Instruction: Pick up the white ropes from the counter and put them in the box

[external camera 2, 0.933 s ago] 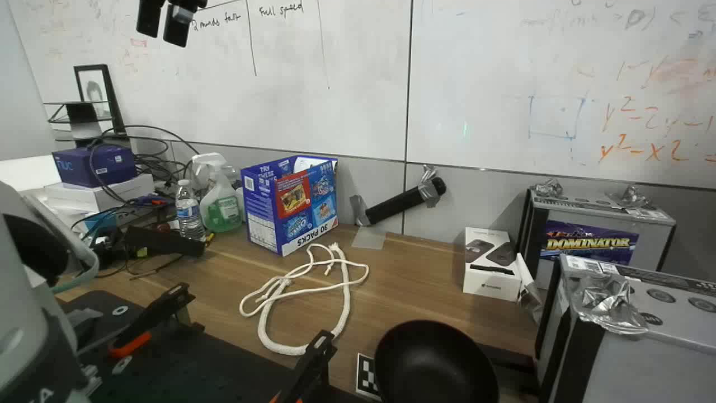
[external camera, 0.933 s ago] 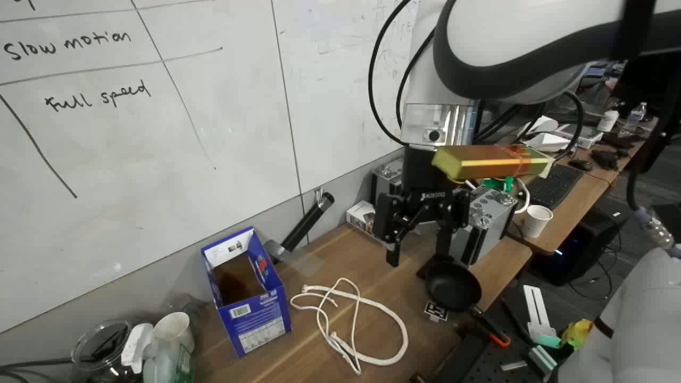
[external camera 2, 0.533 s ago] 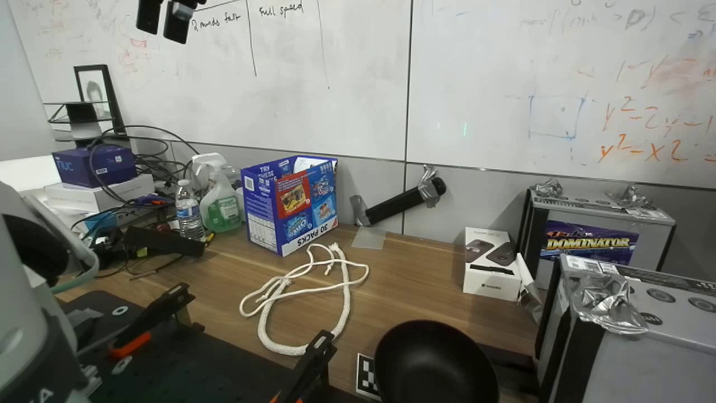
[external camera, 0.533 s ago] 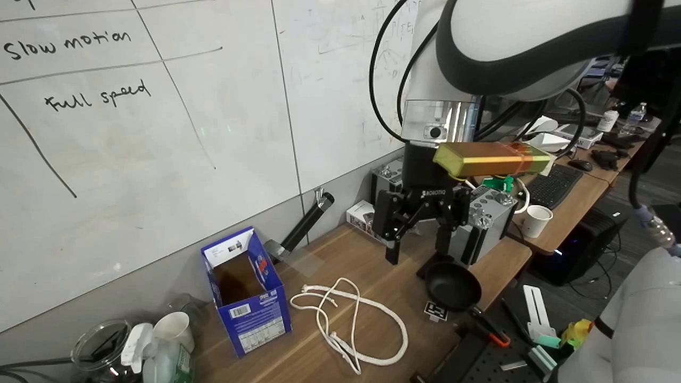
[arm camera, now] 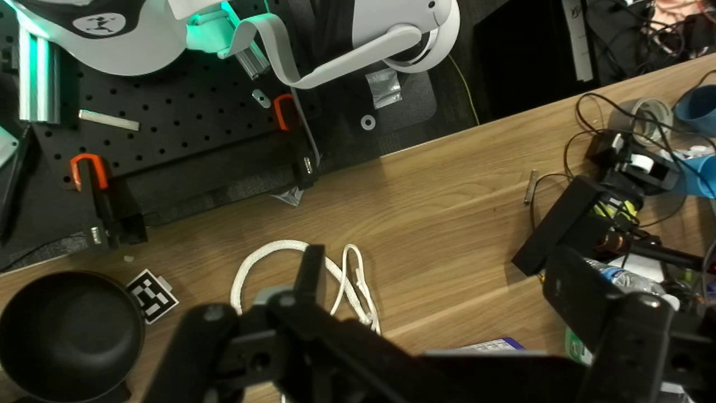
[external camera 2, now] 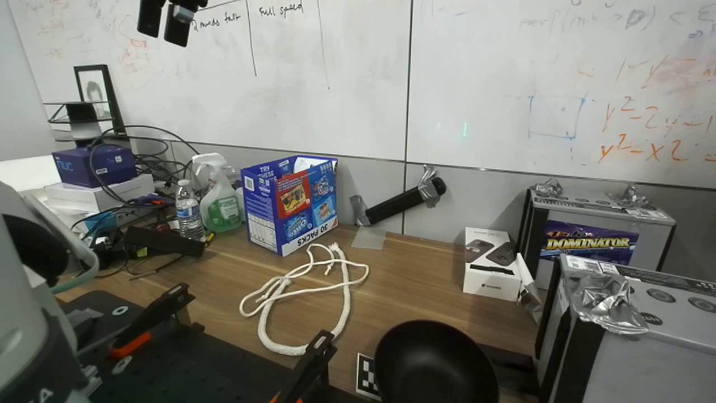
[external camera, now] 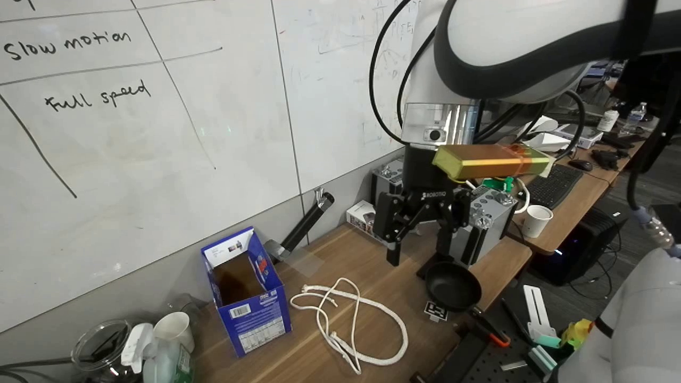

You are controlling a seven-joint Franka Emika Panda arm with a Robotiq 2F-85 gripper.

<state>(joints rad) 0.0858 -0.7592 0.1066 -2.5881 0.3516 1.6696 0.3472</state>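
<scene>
The white ropes (external camera: 406, 338) lie in loose loops on the brown wooden counter (external camera: 308, 364). They also show in an exterior view (external camera 2: 346, 291) and in the wrist view (arm camera: 279, 244), partly behind a finger. The blue box (external camera: 260, 322) stands upright and open beside the ropes, against the wall; its printed side shows in an exterior view (external camera 2: 263, 207). Only a corner of it shows in the wrist view (arm camera: 492, 345). My gripper (external camera: 418, 254) is open and empty, raised above the counter. Its fingers are far apart in the wrist view (arm camera: 442, 285); only the tips show in an exterior view (external camera 2: 163, 23).
A black pan (external camera: 454, 287) sits near the counter's front edge by a marker card (external camera: 436, 311). Grey batteries (external camera 2: 626, 347) and a white phone box (external camera 2: 492, 268) stand at one end. A spray bottle (external camera 2: 222, 207) and cables are beyond the box. Black clamps (external camera 2: 313, 364) rise at the front.
My gripper rose very slightly and came back to about the same height, still open. The ropes and the box have not moved.
</scene>
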